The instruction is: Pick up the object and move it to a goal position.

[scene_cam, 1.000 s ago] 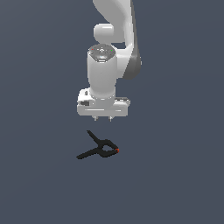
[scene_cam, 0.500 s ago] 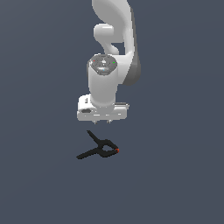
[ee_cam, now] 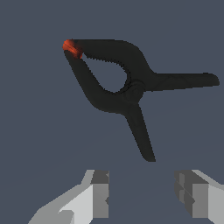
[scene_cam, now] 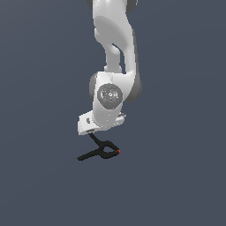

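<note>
Lying flat on the plain dark grey-blue tabletop (scene_cam: 39, 132), the small black spring clamp (scene_cam: 101, 150) sits just under the white Panda arm (scene_cam: 112, 57). In the exterior view its rounded jaw end with the tiny red-orange tip (scene_cam: 118, 152) points toward that view's right, one thin handle runs out toward the view's left, and the other handle slants up until it disappears behind the white body of the claw (scene_cam: 90, 129).

The claw hangs low over the clamp, tilted, with its underside close to the upper handle; from the exterior view the fingers are hidden by the hand's housing, and it is not clear whether anything touches the clamp.

The wrist view settles more. The two grey and white fingers (ee_cam: 98, 192) stand well apart with bare tabletop between them, so the claw (ee_cam: 142, 194) is released and grips nothing. The black clamp (ee_cam: 127, 85) fills the space ahead of the fingers, its two handles splayed wide, one ending just short of the gap between the fingertips. The red-orange tip (ee_cam: 71, 47) lies at the end farthest from the fingers.
</note>
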